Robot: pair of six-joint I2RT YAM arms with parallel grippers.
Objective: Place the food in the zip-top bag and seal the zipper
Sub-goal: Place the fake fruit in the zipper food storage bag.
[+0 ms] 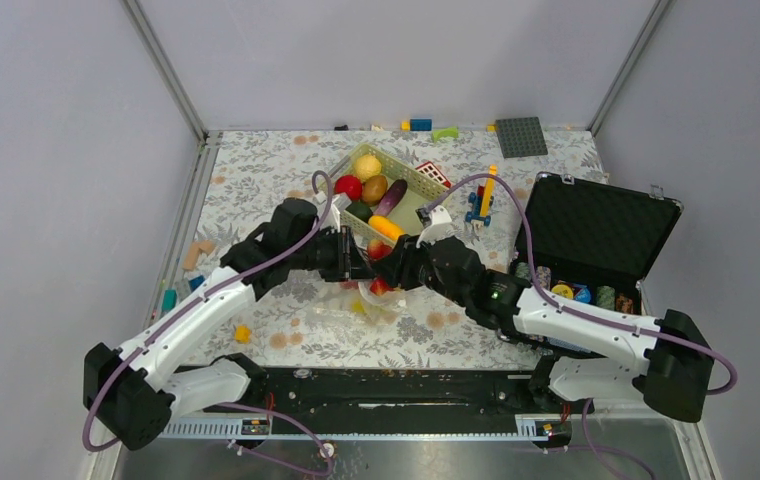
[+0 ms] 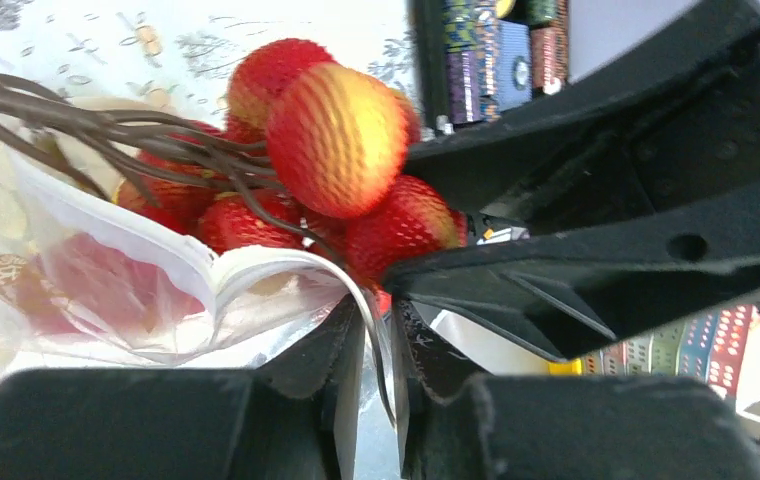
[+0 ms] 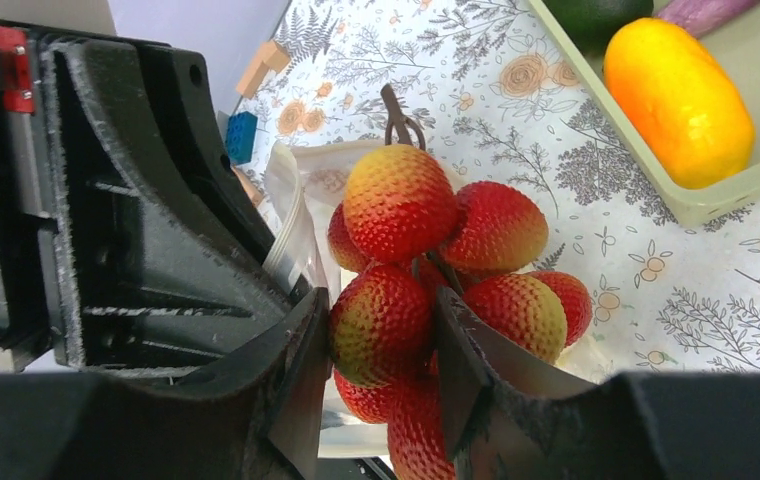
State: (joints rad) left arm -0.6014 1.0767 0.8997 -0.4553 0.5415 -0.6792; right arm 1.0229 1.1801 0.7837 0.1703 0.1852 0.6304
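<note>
A cluster of bumpy red-and-yellow toy fruits (image 3: 401, 205) on a brown stem hangs at the mouth of the clear zip-top bag (image 2: 106, 290). My right gripper (image 3: 381, 320) is shut on one fruit of the cluster, which also shows in the left wrist view (image 2: 336, 140). My left gripper (image 2: 378, 310) is shut on the bag's mouth edge with the zipper strip (image 2: 286, 262), holding it up. In the top view both grippers meet over the bag (image 1: 368, 305), left (image 1: 354, 262), right (image 1: 396, 268). More food lies in the green basket (image 1: 418, 180): a red apple (image 1: 348, 186), a lemon (image 1: 367, 166), an eggplant (image 1: 391, 197).
An open black case (image 1: 596, 230) with small items stands at the right. A grey baseplate (image 1: 521, 137) and loose blocks (image 1: 420, 125) lie at the back. A toy (image 1: 481, 200) sits beside the basket. Blocks (image 1: 196, 255) and a yellow piece (image 1: 243, 333) lie at the left.
</note>
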